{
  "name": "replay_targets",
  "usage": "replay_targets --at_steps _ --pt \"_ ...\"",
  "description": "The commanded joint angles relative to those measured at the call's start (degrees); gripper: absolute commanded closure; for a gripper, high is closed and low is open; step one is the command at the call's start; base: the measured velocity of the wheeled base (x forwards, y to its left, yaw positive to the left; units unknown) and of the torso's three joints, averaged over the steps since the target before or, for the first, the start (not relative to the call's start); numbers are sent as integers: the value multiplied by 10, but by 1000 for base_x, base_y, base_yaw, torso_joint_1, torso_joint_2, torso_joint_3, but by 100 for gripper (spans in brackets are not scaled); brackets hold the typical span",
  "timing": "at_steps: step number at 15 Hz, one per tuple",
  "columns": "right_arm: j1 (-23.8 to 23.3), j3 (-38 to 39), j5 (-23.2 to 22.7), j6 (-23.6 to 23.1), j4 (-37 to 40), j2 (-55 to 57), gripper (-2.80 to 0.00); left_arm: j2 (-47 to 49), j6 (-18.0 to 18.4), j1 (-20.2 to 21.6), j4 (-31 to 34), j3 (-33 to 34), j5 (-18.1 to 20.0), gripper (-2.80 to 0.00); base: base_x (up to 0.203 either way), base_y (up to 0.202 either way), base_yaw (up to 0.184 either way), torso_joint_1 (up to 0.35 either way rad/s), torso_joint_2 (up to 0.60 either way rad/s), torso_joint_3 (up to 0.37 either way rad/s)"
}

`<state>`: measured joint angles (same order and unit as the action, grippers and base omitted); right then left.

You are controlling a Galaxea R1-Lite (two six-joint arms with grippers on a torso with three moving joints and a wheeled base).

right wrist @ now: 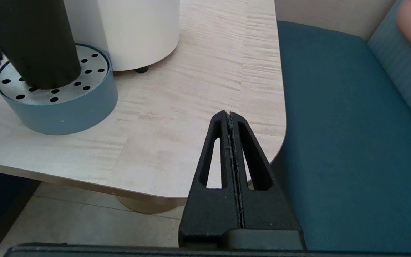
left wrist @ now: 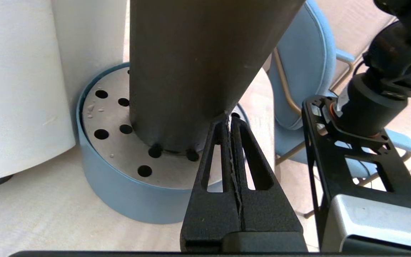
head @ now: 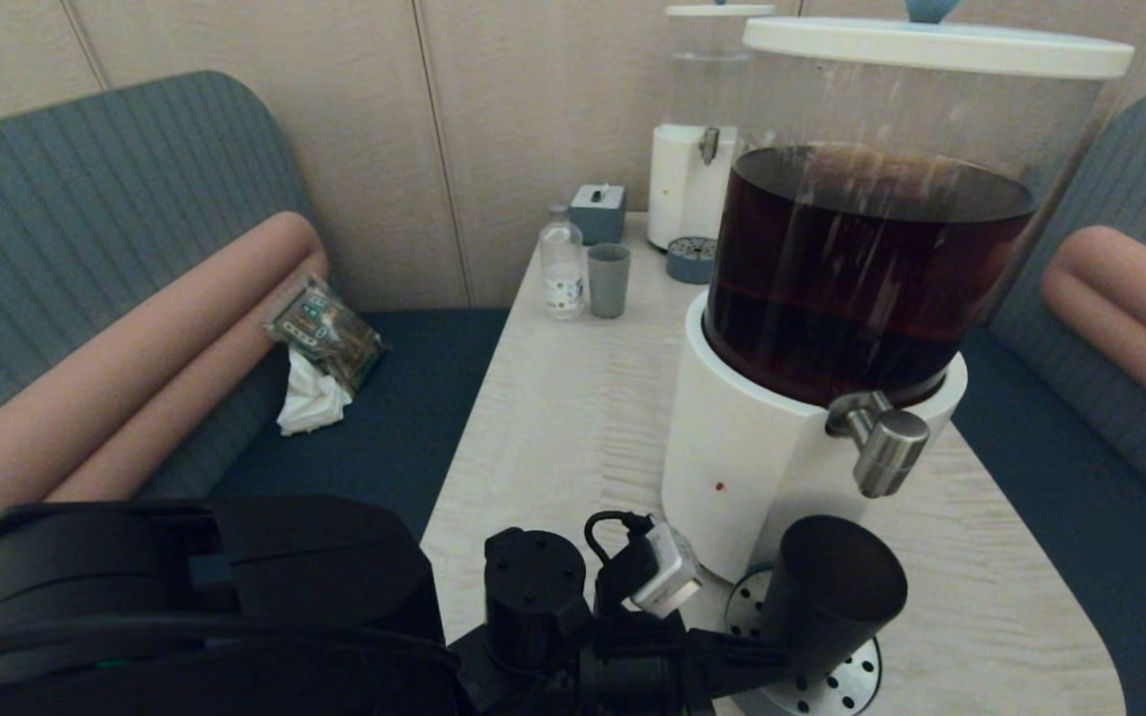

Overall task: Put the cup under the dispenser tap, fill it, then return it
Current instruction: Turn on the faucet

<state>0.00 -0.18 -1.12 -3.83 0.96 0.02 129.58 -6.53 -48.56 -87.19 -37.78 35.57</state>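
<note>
Head view: cup (head: pixel 832 587) upright on the perforated drip tray (head: pixel 847 686), below and just in front of the tap (head: pixel 881 443) of the big dispenser (head: pixel 832 298). Left gripper (left wrist: pixel 229 119) pressed together, tips touching the cup's side, visible in all three views. Right gripper (right wrist: pixel 228 114) pressed together, empty, parked past the table (right wrist: pixel 191 107) corner above the bench (right wrist: pixel 351 142). Cup's rim cut off in both wrist views; inside not visible. Bare tabletop right of the tray up to the rounded edge.
</note>
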Motion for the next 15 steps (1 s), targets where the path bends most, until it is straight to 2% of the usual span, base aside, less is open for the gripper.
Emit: replay_targets --at_steps 1,10,15 --pt "0 0 0 0 0 -1 0 7 -1 0 -5 -4 2 0 0 0 0 0 0 0" --pt "0 -1 0 0 0 -1 0 10 -1 0 -5 -1 2 0 0 0 0 0 0 0" --pt "0 0 0 0 0 -1 0 -65 -2 -2 -5 82 4 0 0 0 0 0 0 0"
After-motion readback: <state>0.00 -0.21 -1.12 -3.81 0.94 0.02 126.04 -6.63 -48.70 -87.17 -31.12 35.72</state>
